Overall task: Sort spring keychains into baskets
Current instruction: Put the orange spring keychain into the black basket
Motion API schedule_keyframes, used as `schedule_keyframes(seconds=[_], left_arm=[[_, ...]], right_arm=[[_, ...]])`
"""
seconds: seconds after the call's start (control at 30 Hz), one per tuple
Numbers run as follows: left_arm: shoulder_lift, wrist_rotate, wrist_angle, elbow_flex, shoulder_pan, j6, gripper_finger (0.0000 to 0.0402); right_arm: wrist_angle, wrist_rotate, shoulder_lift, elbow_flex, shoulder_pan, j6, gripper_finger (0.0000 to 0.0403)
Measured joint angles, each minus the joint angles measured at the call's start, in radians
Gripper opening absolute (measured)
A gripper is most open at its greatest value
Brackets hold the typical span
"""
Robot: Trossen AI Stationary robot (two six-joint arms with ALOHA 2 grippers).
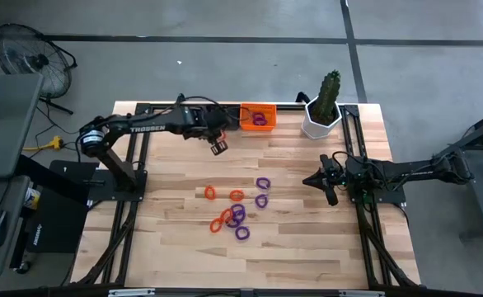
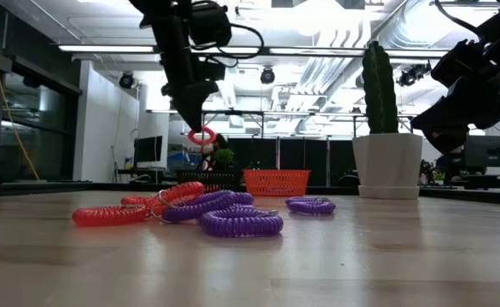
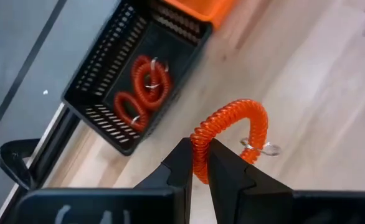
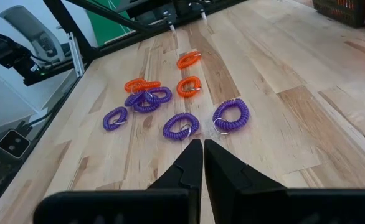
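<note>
My left gripper (image 1: 218,148) hangs above the table near its far edge, shut on an orange spring keychain (image 3: 232,118). Beside it is the black basket (image 3: 95,117), holding two orange keychains (image 3: 142,90). The orange basket (image 1: 258,117) stands right of it with purple keychains (image 1: 260,120) inside. Several orange and purple keychains (image 1: 236,213) lie on the table's middle. My right gripper (image 1: 311,180) waits shut to the right of them, touching nothing. My left gripper pinches the orange keychain's coil (image 3: 199,158) between its two fingers at one spot on the loop, coming from above and pointing down. The loop is lifted clear of the table (image 2: 202,136), and its small metal ring (image 3: 265,148) dangles from the coil.
A white hexagonal pot with a cactus (image 1: 324,111) stands at the far right corner, right of the orange basket. Black frame rails (image 1: 134,177) run along the left and right sides of the table. Bare wood lies toward the near edge.
</note>
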Motion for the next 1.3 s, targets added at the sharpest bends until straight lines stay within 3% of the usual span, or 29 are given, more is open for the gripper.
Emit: schedule_keyframes(seconds=[0.73,1.3], left_arm=[[0.009,0.065,0.064,0.007,0.320,-0.008,0.0033],[0.405,0.146,-0.277,0.555,0.328,0.031,0.0033]], right_arm=[[0.000,0.000,0.000,0.000,0.000,0.000,0.0012],[0.000,0.000,0.000,0.000,0.000,0.000,0.0012]])
